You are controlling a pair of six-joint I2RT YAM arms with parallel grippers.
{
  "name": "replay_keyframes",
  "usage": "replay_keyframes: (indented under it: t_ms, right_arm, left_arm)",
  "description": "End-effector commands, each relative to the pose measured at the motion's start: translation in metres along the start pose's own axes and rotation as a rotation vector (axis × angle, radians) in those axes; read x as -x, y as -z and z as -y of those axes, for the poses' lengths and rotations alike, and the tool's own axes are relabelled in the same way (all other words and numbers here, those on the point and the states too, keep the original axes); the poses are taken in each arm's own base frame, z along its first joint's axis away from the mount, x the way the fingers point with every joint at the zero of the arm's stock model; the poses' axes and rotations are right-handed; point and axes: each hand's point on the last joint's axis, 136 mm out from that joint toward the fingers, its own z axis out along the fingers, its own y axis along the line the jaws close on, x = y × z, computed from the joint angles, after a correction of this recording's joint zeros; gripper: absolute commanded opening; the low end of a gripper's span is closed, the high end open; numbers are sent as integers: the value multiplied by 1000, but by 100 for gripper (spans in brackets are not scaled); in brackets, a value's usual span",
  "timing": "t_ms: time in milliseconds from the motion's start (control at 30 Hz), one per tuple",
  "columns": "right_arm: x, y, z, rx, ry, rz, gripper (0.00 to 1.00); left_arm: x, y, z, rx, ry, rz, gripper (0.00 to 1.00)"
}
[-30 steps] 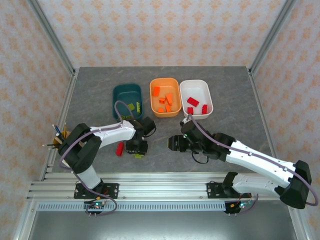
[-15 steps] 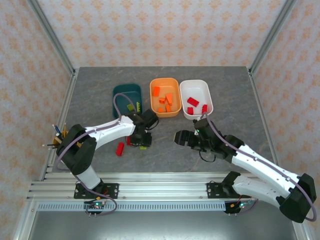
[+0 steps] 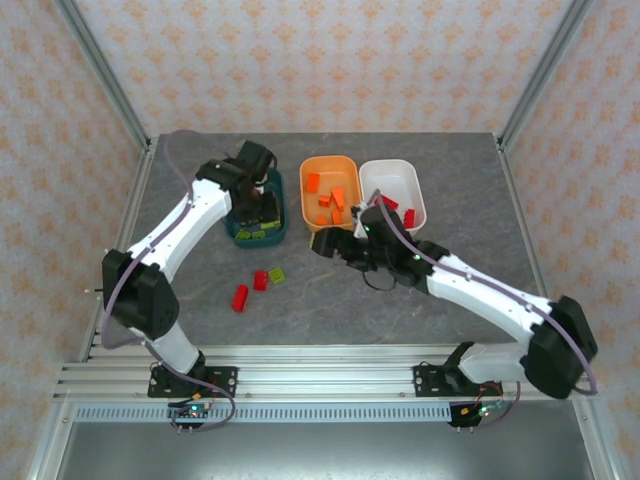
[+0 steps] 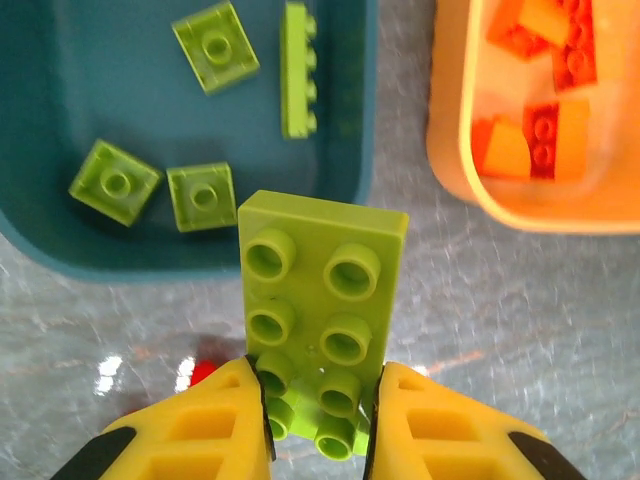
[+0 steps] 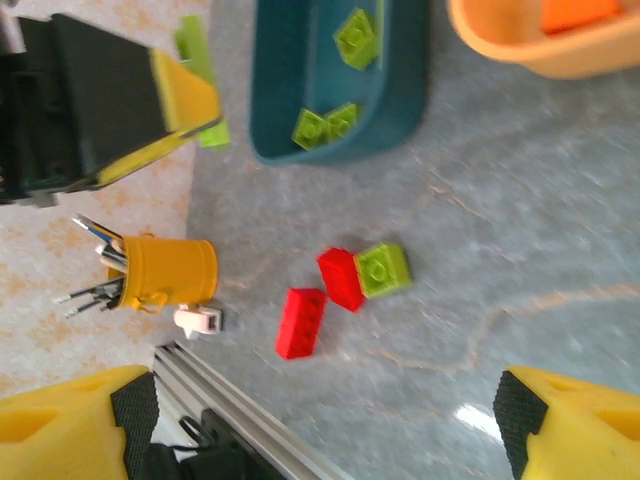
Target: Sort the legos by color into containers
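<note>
My left gripper (image 4: pixel 318 376) is shut on a yellow-green two-by-four brick (image 4: pixel 322 270), held just over the near rim of the dark teal tub (image 4: pixel 60 235). Several yellow-green bricks (image 4: pixel 201 196) lie in that tub. In the top view the left gripper (image 3: pixel 258 212) hangs over the teal tub (image 3: pixel 255 239). My right gripper (image 3: pixel 322 246) is open and holds nothing, in front of the orange tub (image 3: pixel 305 200). Two red bricks (image 5: pixel 301 322) (image 5: pixel 342 278) and a small yellow-green brick (image 5: pixel 383 270) lie loose on the table. The white tub (image 3: pixel 418 195) holds red bricks (image 3: pixel 387 202).
The orange tub (image 4: pixel 450 150) with orange and red-orange bricks stands right of the teal one. A yellow cup of pens (image 5: pixel 165 272) stands at the table's left edge, a small white object (image 5: pixel 200 320) beside it. The aluminium rail (image 3: pixel 320 375) runs along the near edge.
The left arm has lifted the yellow-green brick off the table and carried it back over the teal tub. The right arm has swung left toward the front of the orange tub.
</note>
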Motion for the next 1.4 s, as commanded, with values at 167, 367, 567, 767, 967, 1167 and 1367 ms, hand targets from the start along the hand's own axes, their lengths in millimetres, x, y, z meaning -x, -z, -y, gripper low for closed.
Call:
replay_keyframes:
  t_ms: [167, 367, 567, 767, 967, 1167, 1367]
  right_arm:
    - [64, -38, -58, 65, 33, 150, 87]
    - [72, -65, -56, 60, 1, 140, 86]
    - [65, -71, -49, 37, -3, 106, 86]
    - [32, -69, -33, -107, 184, 6, 83]
    - [-43, -92, -30, -263, 331, -209, 70]
    - [-96, -117, -43, -416, 377, -272, 65]
    - [-142, -150, -48, -501, 294, -278, 63]
  left_arm:
    - [63, -54, -42, 152, 29, -8, 22]
    - [106, -94, -45, 170, 41, 18, 22]
    - [129, -94, -35, 157, 51, 54, 24]
    - [127, -42, -31, 122, 124, 132, 36]
    - [63, 22, -62, 129, 244, 190, 67]
    - [-33, 72, -130, 255, 365, 258, 72]
    - [-120, 98, -178, 287, 497, 296, 73]
